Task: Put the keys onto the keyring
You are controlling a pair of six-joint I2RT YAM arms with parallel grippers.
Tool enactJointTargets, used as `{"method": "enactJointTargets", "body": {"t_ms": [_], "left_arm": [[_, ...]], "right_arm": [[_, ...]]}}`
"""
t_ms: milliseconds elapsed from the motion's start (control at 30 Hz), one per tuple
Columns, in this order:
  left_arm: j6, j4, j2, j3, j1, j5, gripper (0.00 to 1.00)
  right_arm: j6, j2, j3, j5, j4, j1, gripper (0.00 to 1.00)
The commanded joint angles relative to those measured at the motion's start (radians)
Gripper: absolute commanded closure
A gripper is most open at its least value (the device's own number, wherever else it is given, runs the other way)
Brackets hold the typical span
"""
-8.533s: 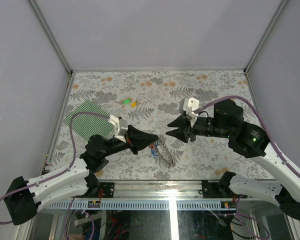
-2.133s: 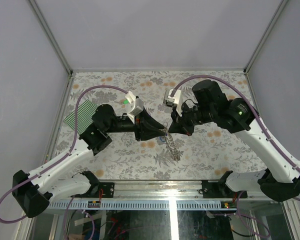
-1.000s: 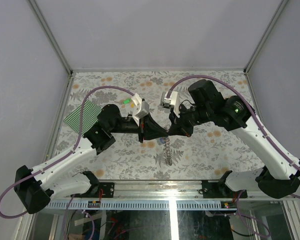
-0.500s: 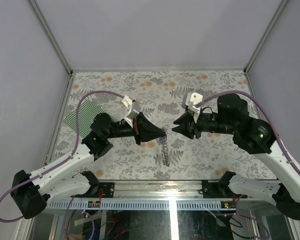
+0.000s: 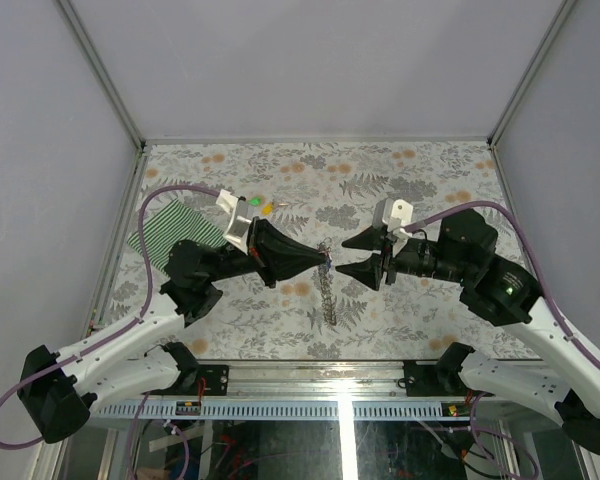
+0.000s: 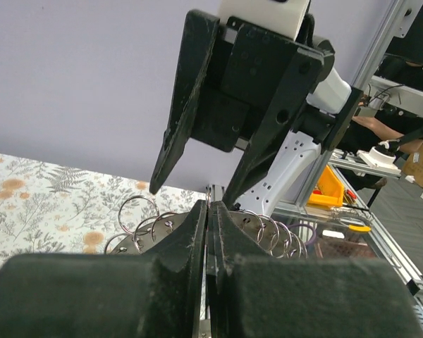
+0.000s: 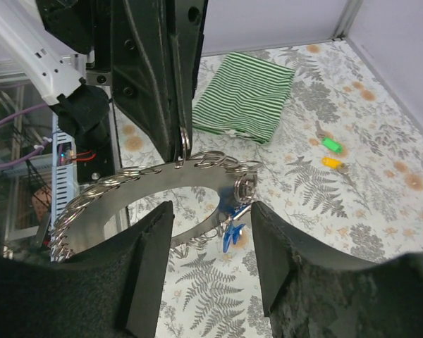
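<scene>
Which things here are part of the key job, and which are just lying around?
Job: keyring, pinched by left gripper; blue key hanging on it; loose green key and yellow key; open right gripper.
Lying about: green-and-white striped cloth.

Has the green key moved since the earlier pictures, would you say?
No; the green key lies at the same spot on the patterned table.
</scene>
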Motion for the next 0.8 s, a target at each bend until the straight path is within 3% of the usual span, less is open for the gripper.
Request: {"method": "enactJointTargets", "body": {"t_ms": [0,267,433,667,767], "left_arm": [[-0.027,0.140,-0.007,0.004,-0.004,-0.035,1.00],[-0.032,0.143,0.004,0.006,-0.003,-0.028,1.00],[-0.037,0.150,0.009,0.010,-0.003,-0.020,1.00],[-0.044,0.174,0.018,0.012,-0.003,0.007,1.00],[-0.049,0.180,0.020,0.012,-0.004,0.013,1.00]], "right_arm": [[0.058,-0.002,-0.013,-0.076,0.145,0.006,0.44],[0.167,0.014,-0.069,-0.154,0.297,0.006,0.36],[0.166,0.023,-0.085,-0.166,0.301,0.006,0.30],[0.138,-0.037,-0.117,-0.121,0.335,0.006,0.64],[0.147,-0.056,-0.136,-0.125,0.374,0.007,0.70]]}}
